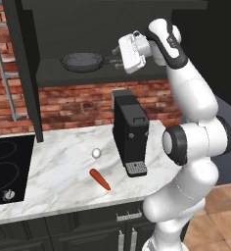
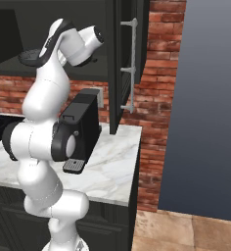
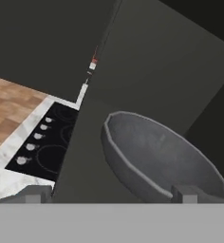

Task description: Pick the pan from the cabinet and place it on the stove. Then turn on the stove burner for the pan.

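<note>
The pan (image 1: 82, 61) lies on the shelf of the open cabinet (image 1: 54, 74), its thin handle pointing right. My gripper (image 1: 116, 56) is at the end of that handle, jaws wide open and holding nothing. In the hand view the pan's grey bowl (image 3: 161, 159) is close in front, between and beyond the two fingertips (image 3: 184, 192) of the gripper (image 3: 110, 193). The stove (image 1: 5, 164) is set into the counter at the lower left, and its knobs (image 3: 35, 137) show in the hand view. In the right base view the arm hides most of the pan (image 2: 28, 58).
A black coffee machine (image 1: 131, 128) stands on the marble counter (image 1: 63, 171) right under the arm. A carrot (image 1: 100, 179) and a small white ball (image 1: 96, 153) lie to the left of it. The open cabinet door (image 2: 128, 63) juts out at the right, and another door (image 1: 24, 68) at the left.
</note>
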